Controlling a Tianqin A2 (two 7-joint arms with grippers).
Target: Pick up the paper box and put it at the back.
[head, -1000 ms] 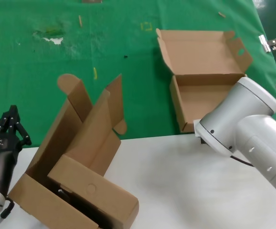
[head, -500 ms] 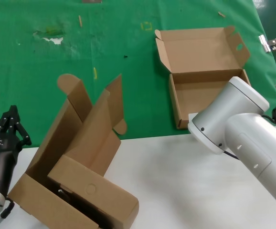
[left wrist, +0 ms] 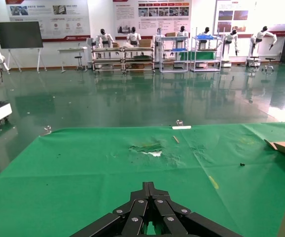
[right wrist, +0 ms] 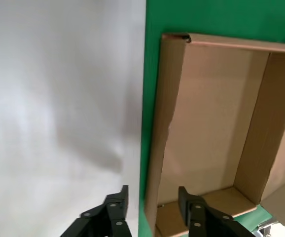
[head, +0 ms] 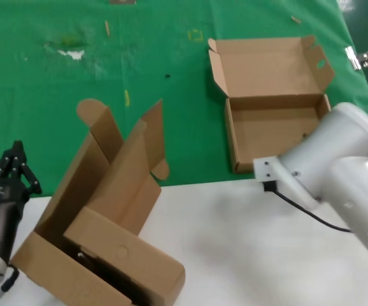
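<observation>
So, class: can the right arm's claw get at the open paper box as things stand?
Probably yes. The right claw is open and straddles the paper box near wall, with nothing between them. The box lies open on the green sheet.

You have the paper box (head: 273, 121) on the back (head: 56, 83), beyond the right gripper (right wrist: 150, 210); its near wall lies between that gripper's fingers.

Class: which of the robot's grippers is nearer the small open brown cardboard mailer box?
Right. The right gripper straddles the near wall of the small open brown cardboard mailer box; the left gripper sits far off, beyond the larger carton.
</observation>
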